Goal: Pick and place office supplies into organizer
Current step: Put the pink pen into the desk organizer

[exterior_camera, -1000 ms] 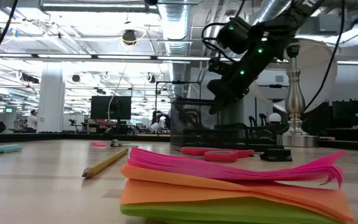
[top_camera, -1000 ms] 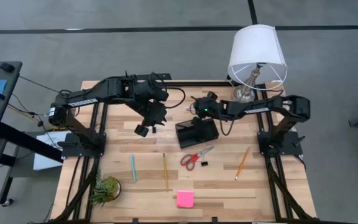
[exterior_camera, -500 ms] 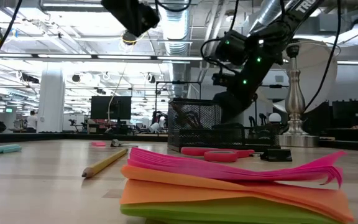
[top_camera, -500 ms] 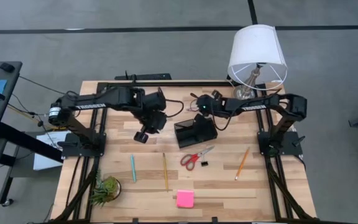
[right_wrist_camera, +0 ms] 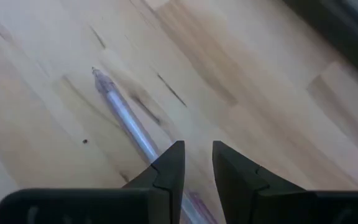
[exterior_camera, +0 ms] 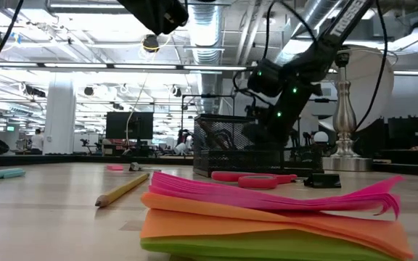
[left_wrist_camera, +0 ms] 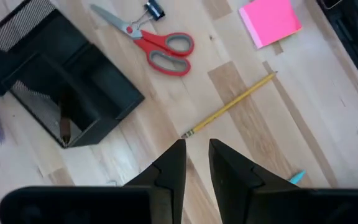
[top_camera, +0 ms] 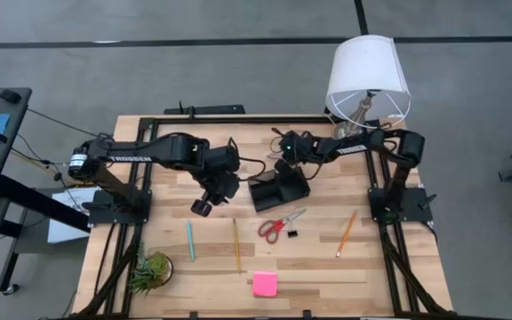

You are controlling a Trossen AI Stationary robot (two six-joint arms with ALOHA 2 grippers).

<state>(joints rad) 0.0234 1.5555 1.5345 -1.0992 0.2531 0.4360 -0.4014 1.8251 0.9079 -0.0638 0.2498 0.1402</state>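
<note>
The black mesh organizer (top_camera: 278,188) stands mid-table. My right gripper (right_wrist_camera: 197,146) hangs low just behind its far side (top_camera: 281,163), slightly open. A clear purple pen (right_wrist_camera: 126,115) lies flat on the wood and runs under those fingers. My left gripper (top_camera: 201,207) hovers left of the organizer, slightly open, above bare wood (left_wrist_camera: 197,146). Nearer lie the red-handled scissors (top_camera: 278,224), black binder clip (top_camera: 292,234), teal pen (top_camera: 190,240), yellow pencil (top_camera: 236,244), orange pencil (top_camera: 347,233) and pink sticky pad (top_camera: 265,284). A brown item (left_wrist_camera: 64,127) stands inside the organizer (left_wrist_camera: 17,25).
A white-shaded lamp (top_camera: 367,76) stands at the far right corner behind my right arm. A small green plant (top_camera: 152,271) sits near the left near corner. Bare wood lies between the organizer and the pens, and along the near edge beside the sticky pad.
My left gripper has come down and shifted a little toward the near edge, still left of the organizer. My right gripper has come down from above the organizer to table level behind its far side.
</note>
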